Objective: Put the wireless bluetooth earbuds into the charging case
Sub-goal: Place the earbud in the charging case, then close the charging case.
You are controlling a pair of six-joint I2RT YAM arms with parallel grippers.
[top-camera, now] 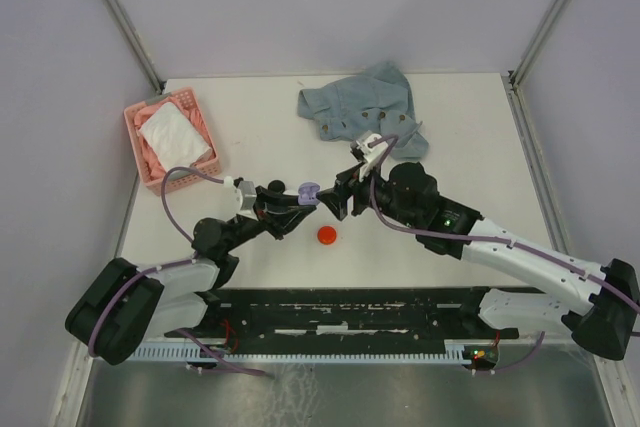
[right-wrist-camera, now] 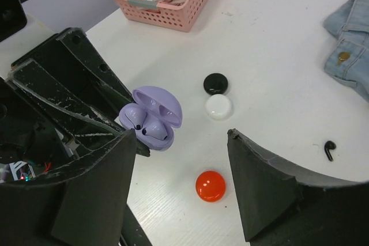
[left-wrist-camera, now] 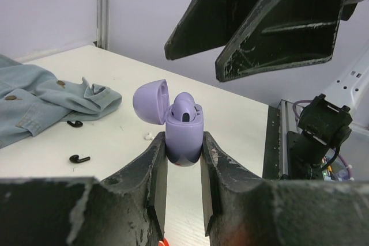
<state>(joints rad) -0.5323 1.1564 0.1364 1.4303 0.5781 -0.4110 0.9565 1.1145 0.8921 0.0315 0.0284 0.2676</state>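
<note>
Lilac case [left-wrist-camera: 184, 133], lid open, is pinched between the left gripper's [left-wrist-camera: 183, 148] jaws, with its earbud slots empty. Just above it hangs the right gripper [right-wrist-camera: 180, 142], jaws spread. Two black earbuds [left-wrist-camera: 79, 158] lie on the table [left-wrist-camera: 230, 113] near a denim garment [left-wrist-camera: 34, 99].

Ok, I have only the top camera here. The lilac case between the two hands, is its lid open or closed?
Observer: Open. The left wrist view shows the lilac case upright, lid tipped back, clamped in the left hand.
Operator: Is something already inside it?
Observer: No, the right wrist view shows two empty earbud slots in it.
Operator: And the right hand?
Observer: Open, above the case, holding nothing.
</note>
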